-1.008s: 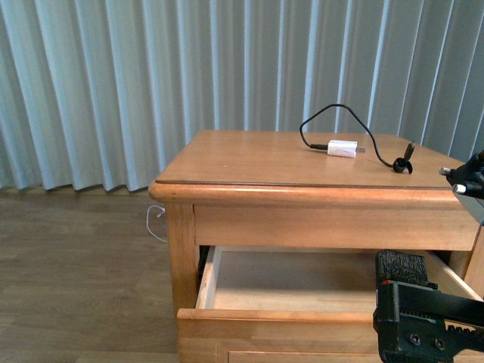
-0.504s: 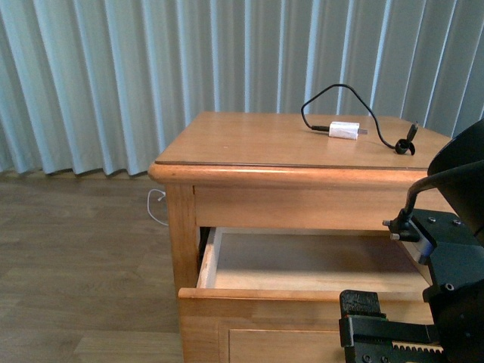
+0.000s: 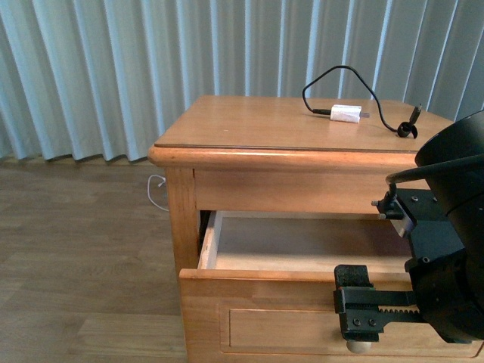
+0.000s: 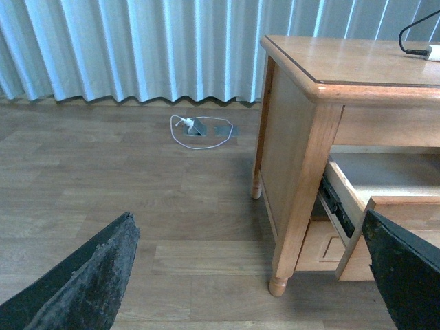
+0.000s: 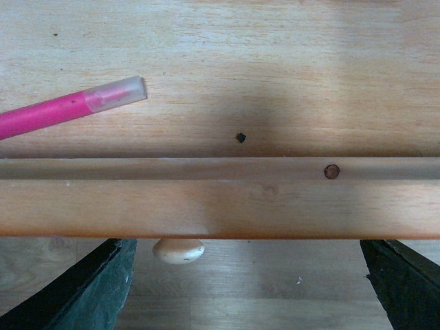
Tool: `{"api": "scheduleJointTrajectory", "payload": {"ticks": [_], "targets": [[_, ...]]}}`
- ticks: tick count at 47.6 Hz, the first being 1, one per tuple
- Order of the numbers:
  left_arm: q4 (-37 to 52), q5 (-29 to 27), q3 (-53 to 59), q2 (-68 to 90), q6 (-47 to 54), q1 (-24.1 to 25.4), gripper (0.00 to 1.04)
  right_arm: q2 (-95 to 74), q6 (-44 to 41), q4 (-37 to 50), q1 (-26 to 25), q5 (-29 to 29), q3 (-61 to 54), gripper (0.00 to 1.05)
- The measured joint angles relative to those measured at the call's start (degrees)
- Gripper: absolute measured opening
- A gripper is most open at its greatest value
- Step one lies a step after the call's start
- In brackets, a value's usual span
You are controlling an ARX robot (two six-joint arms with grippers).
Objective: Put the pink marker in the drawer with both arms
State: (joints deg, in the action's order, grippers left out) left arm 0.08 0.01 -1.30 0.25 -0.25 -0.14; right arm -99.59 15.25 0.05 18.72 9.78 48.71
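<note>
The pink marker (image 5: 69,108) lies on the floor of the open drawer (image 5: 220,199), its clear cap pointing toward the middle; it shows only in the right wrist view. My right gripper (image 5: 247,289) is open and empty. It hangs just outside the drawer's front rim, above the round knob (image 5: 179,250). In the front view the right gripper (image 3: 355,302) sits against the drawer front (image 3: 257,283), and the marker is hidden there. My left gripper (image 4: 254,275) is open and empty, low over the wood floor to the left of the nightstand (image 4: 302,137).
A white charger plug (image 3: 346,114) with a black cable lies on the nightstand top (image 3: 249,125). A floor socket with a white cord (image 4: 199,127) lies near the curtain. Pale curtains (image 3: 113,68) hang behind. The bulky right arm (image 3: 454,249) covers the drawer's right part.
The right arm has come further into the front view and its gripper has shifted left along the drawer front. More of the drawer front and its knob now show.
</note>
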Motion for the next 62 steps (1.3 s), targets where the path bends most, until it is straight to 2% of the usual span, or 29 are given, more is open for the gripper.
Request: {"api": "scheduleJointTrajectory", "payload": {"ticks": [23,37,62], "targets": [[0.0,0.0,0.0,0.0,0.0,0.0,0.99,-7.9,-7.0,12.2,-2.8,-3.9,6.0,0.96],[0.0,0.0,0.0,0.0,0.0,0.0,0.99,-13.4,-11.6,20.8,-3.9,-3.7,9.2,0.96],[0.0,0.0,0.0,0.0,0.0,0.0,0.99,-17.7,-12.3,32.0,-5.0,-3.2,9.6,0.96]]}}
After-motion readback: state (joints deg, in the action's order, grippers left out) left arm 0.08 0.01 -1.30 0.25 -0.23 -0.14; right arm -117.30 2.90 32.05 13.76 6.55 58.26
